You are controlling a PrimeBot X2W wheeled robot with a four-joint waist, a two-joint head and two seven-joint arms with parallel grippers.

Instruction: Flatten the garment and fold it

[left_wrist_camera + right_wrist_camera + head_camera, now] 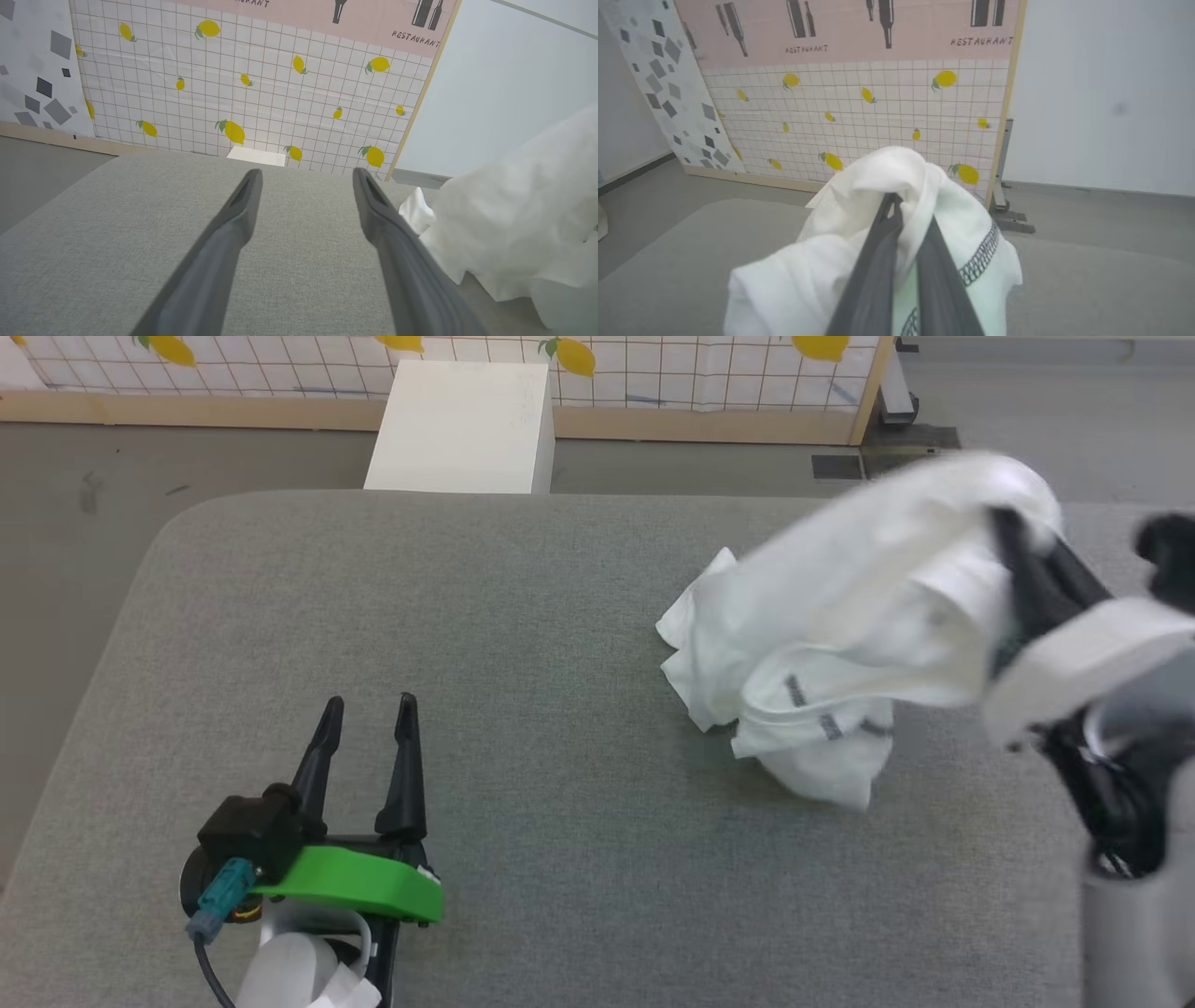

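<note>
Right gripper (893, 205) jaws clenched on a fold of the garment (822, 644), held raised over the worktop's (448, 616) right side. The rest is crumpled and hangs down to the surface nearer the middle. Left gripper (369, 705) jaws released, empty, by the front-left edge. The garment lies to its right, well apart, so its low free end looks like the left arm's to take.

The garment (794, 653) lies on the table's (467, 616) right, box (462, 425) behind the table.
</note>
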